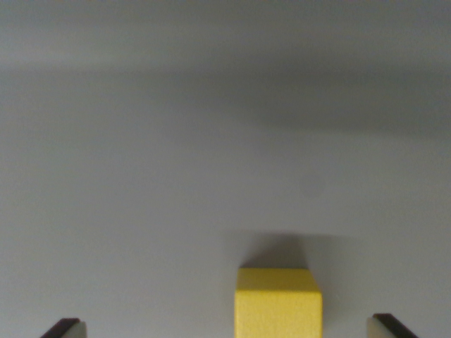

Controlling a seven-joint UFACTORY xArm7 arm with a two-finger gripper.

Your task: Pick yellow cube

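So the yellow cube (278, 304) is sitting at the bottom of the wrist view, a little toward the wrist view's right of centre, with its lower part running off the bottom edge of the picture. Its top face and front face are both showing, and the edges are looking crisp and square to the camera.

The pincer (227, 328) is hanging spread wide, not pinching anything. Only the two fingertips are peeking in at the bottom corners: one fingertip (65, 328) at the wrist view's left and the other (390, 326) at the wrist view's right. The cube is lying between them, touching neither, and it is sitting noticeably nearer the right one, so there is a lot more open room on its left side than on its right.

The worktop (176, 155) is looking like a plain pale grey surface filling basically the whole frame. A soft dark shadow is falling just behind the cube, and a broader, blurrier band of shade is stretching across the upper part of the view, darkest toward the upper right. Where the surface ends is hard to tell, since no clear edge is showing.

Nothing else is resting on the grey around the cube, so both gaps beside it are staying open all the way to the tips.
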